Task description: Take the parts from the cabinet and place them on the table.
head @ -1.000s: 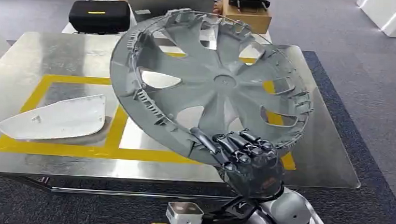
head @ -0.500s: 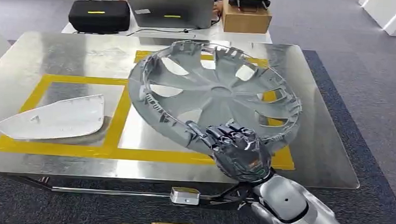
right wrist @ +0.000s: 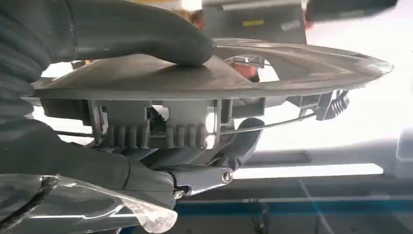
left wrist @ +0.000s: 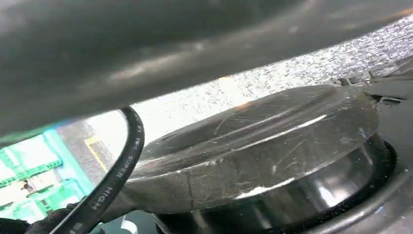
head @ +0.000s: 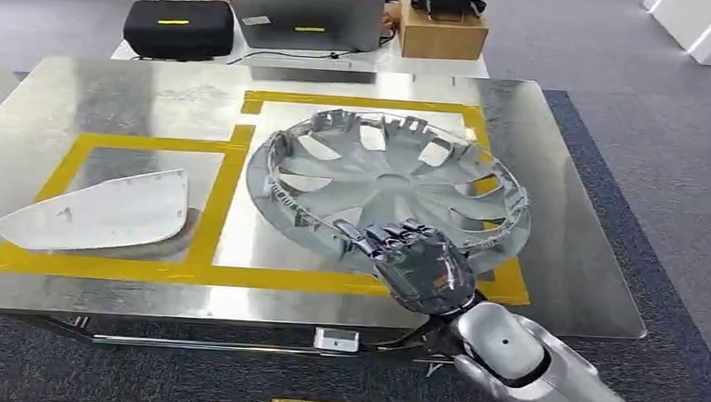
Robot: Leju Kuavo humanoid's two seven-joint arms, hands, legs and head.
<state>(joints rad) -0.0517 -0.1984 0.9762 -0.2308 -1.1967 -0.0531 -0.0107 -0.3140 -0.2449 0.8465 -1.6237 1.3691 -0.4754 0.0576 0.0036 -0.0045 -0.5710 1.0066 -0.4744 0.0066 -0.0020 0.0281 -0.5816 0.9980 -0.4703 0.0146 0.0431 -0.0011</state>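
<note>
While the right hand (head: 418,265) keeps its hold on the near rim, the grey wheel cover (head: 388,189) has come down from the steep tilt it showed a second ago, when it stood up almost facing the head camera, to lie nearly flat and low over the table (head: 107,93). It now sits within the right-hand yellow tape outline (head: 367,104), inner side up, its clips and ribs showing around the edge. Whether its far edge already rests on the metal or hangs just above it I cannot tell from the head view. The right wrist view shows the grip plainly: the thumb (right wrist: 146,34) presses on one face of the rim and the darker fingers (right wrist: 195,161) curl against the ribbed side, pinching the cover between them. The left hand's state cannot be read; its wrist view gives a blurred look at dark body parts and a black cable (left wrist: 119,170). A white panel part (head: 99,211) already lies in the left yellow outline, well apart from the cover. Beyond the table a person sits behind a laptop (head: 305,19). I judge the placing step to be almost finished: what remains is to settle the cover fully, open the fingers and draw the hand clear without dragging the rim out of its outline.
</note>
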